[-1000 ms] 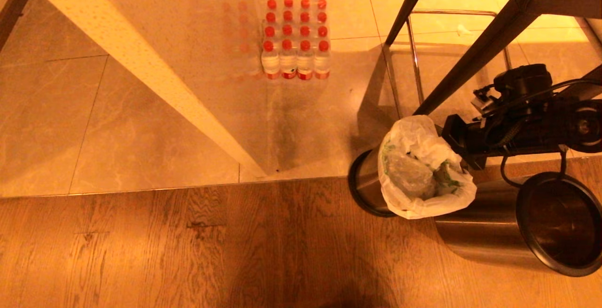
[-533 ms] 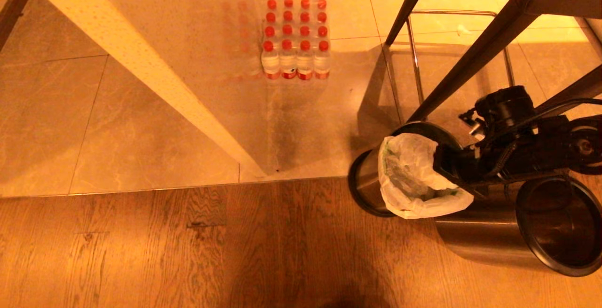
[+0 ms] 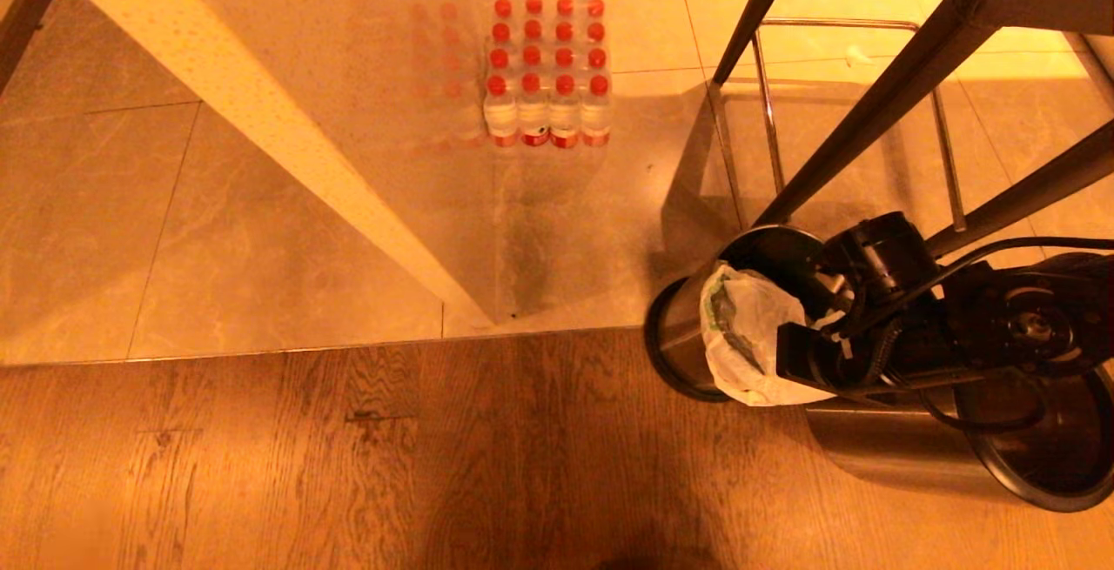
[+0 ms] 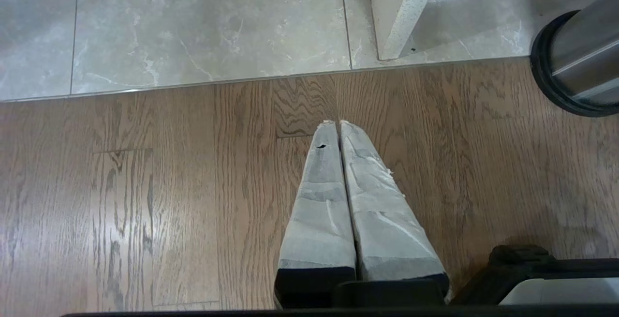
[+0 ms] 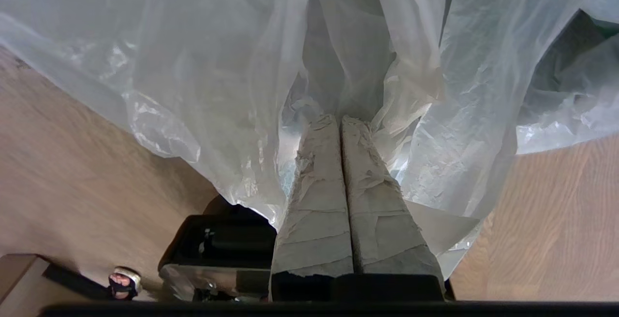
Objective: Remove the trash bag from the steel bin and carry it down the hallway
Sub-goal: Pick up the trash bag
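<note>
The trash bag [image 3: 745,337], a thin white semi-clear crinkled plastic bag with green printing on it, hangs partly out of the steel bin [image 3: 687,335], its bunched upper part draped over the bin's rim on the side nearer the robot; dark contents show through the plastic. In the right wrist view the trash bag [image 5: 203,75] fills most of the frame, folds of plastic gathering at the fingertips. The right gripper [image 3: 796,352] is at the mouth of the bin, its two tape-wrapped fingers [image 5: 319,196] pressed together with a fold of the bag's film pinched between their tips. The steel bin, a small round brushed cylinder with black ring trim, stands at the seam where the wood floor [image 3: 348,466] meets the grey marbled tile floor [image 3: 261,231], towards the right edge of the head view. Just beside it, nearer the robot and further right, a second steel bin [image 3: 905,457] with a dark inside and no bag lies partly under the right arm. Dark slanted furniture legs [image 3: 870,109] and a thin chrome frame [image 3: 766,109] rise behind the two bins. Further out on the tiles, well apart from the bins, a pack of water bottles [image 3: 548,74] with red caps stands against a pale wall corner [image 3: 261,135]. The left gripper [image 4: 338,128] hangs over bare wood floor near the tile seam, its taped fingers closed on nothing, with the base of the steel bin at the edge of its wrist view.
</note>
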Controlling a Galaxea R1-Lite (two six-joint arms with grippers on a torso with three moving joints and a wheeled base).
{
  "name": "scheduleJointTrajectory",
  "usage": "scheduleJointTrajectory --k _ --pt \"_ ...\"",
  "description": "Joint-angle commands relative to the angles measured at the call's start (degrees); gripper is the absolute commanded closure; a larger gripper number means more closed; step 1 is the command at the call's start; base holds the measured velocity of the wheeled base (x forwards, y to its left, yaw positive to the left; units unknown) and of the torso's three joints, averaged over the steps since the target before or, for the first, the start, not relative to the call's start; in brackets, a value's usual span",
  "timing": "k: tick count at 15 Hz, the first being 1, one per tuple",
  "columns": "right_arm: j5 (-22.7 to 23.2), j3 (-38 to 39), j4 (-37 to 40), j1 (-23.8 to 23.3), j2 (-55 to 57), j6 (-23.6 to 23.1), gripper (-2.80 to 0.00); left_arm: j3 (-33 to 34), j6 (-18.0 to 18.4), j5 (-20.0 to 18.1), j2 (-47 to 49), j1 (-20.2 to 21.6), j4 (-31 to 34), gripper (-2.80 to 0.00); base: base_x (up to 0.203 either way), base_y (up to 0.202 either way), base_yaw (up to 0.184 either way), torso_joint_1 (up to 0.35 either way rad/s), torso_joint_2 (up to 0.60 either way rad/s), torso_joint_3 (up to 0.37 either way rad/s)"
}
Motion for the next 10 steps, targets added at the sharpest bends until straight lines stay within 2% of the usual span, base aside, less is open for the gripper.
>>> scheduleJointTrajectory --k 1,8,10 --pt "-0.1 -0.9 0.1 0.4 0.2 0.2 0.0 -0.1 0.0 0.0 0.0 0.0 0.0 0.0 0.0 0.0 0.0 0.0 0.0 0.0" --pt "-0.6 -4.5 3.4 0.2 -14.2 -2.6 0.0 0.0 0.1 0.0 0.0 0.0 0.0 0.0 0.0 0.0 0.0 0.0 0.0 0.0" --pt "-3.5 -5.3 4.5 0.3 -17.8 -3.1 0.0 0.0 0.1 0.0 0.0 0.0 0.0 0.0 0.0 0.0 0.0 0.0 0.0 0.0"
